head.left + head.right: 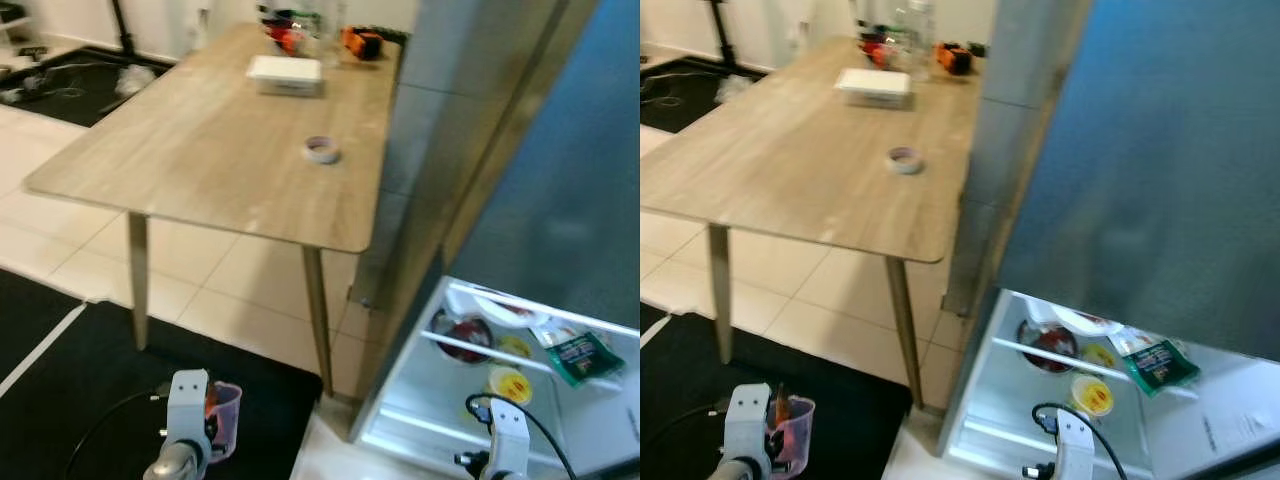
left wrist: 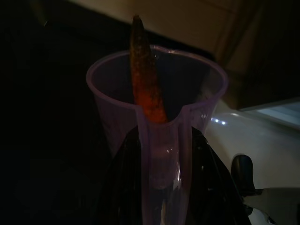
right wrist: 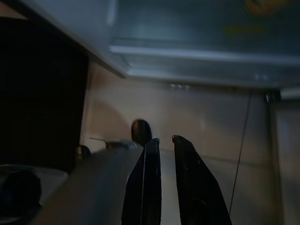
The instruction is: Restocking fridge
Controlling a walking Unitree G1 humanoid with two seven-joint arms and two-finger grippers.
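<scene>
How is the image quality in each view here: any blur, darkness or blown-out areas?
Left and right eye views: soft throughout, table and fridge door smeared, lit fridge interior brightest. Left wrist view: very dark, though the purple cup and the carrot in it, held by the left gripper, stay legible. Right wrist view: dim, right gripper fingers dark against a blurred pale floor.

Two silver arms are seen, each ended by a pale boxy wrist block. A black cable is looped at each wrist. The right gripper (image 3: 164,145) is formed of long, glossy black fingers.
</scene>
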